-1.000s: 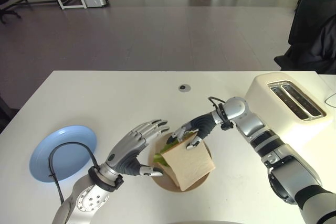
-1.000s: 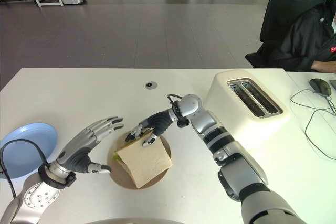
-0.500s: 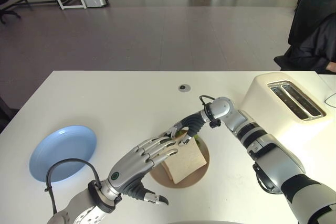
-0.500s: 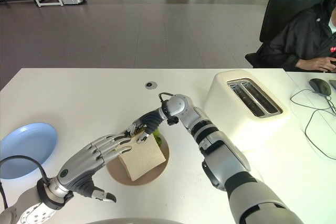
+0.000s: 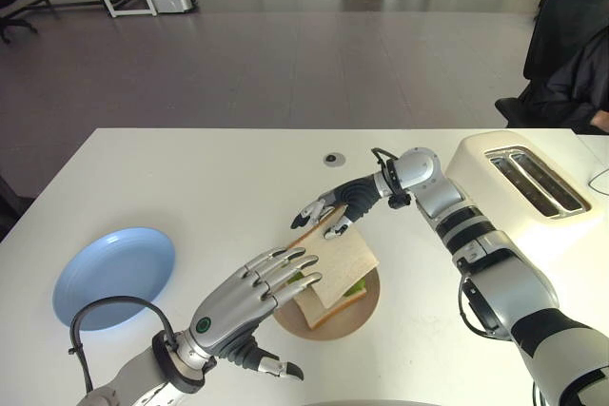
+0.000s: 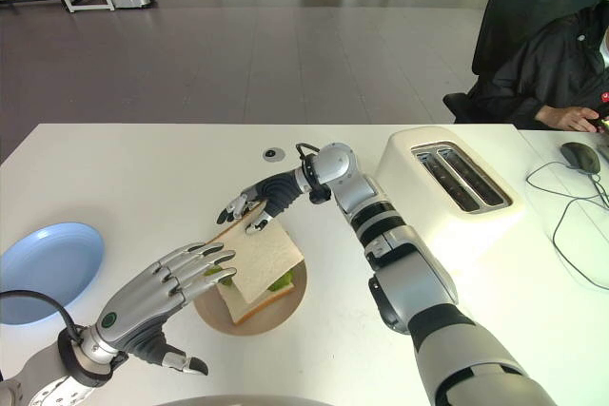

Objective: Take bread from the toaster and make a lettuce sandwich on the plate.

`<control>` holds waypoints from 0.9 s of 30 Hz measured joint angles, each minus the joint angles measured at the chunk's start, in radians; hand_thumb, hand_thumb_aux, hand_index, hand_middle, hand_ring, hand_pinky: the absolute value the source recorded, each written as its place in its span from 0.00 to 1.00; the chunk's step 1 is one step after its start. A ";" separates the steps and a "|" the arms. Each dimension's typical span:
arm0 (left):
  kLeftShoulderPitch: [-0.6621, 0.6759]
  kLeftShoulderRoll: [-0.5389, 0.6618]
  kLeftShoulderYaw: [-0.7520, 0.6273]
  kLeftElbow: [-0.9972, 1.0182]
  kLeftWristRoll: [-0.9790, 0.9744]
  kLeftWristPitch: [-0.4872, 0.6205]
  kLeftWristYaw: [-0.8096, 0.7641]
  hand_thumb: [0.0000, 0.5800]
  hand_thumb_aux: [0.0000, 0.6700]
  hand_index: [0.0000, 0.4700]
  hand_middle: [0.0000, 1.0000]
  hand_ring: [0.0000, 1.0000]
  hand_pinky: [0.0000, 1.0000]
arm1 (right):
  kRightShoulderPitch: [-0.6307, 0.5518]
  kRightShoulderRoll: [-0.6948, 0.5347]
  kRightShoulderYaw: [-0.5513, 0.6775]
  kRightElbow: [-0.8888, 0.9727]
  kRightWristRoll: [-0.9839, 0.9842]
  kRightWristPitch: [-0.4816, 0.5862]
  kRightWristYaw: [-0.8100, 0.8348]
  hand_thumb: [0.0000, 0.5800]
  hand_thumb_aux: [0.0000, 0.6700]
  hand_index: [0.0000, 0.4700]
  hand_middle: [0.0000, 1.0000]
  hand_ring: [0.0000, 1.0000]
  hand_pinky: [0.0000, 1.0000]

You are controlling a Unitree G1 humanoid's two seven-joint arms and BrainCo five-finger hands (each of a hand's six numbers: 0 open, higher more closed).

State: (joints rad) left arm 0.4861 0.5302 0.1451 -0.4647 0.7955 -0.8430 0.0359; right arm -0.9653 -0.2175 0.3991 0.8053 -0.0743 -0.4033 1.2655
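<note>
Just beside right robot hand (image 5: 331, 215) — sandwich (image 5: 335, 270).

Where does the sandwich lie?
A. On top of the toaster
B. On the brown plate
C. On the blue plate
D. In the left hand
B: the sandwich, with lettuce between its slices, rests on the brown plate.

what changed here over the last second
The right hand lifted the far edge of the top bread slice and still has its fingers on it. The left hand drew back toward the robot, beside the brown plate. Blue plate and toaster stayed put.
</note>
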 measured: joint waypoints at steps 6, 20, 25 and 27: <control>0.000 -0.003 -0.004 -0.004 0.009 -0.004 0.001 0.00 0.00 0.00 0.00 0.00 0.00 | -0.013 0.015 0.030 0.053 -0.088 -0.047 -0.084 1.00 1.00 1.00 0.00 0.00 0.00; -0.066 -0.001 -0.083 0.061 0.177 0.037 0.014 0.00 0.00 0.00 0.00 0.00 0.00 | -0.002 0.062 0.064 0.122 -0.143 -0.079 -0.146 1.00 1.00 1.00 0.00 0.00 0.00; -0.139 0.038 -0.147 0.177 0.313 0.077 0.066 0.00 0.00 0.00 0.00 0.00 0.00 | -0.001 0.065 0.083 0.152 -0.187 -0.096 -0.196 1.00 1.00 1.00 0.00 0.00 0.00; -0.153 0.044 -0.176 0.211 0.323 0.090 0.083 0.00 0.00 0.00 0.00 0.00 0.00 | -0.001 0.066 0.089 0.168 -0.212 -0.104 -0.217 1.00 0.95 0.95 0.00 0.00 0.00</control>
State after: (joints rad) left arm 0.3334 0.5747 -0.0314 -0.2537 1.1181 -0.7526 0.1189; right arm -0.9660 -0.1516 0.4882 0.9737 -0.2859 -0.5074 1.0484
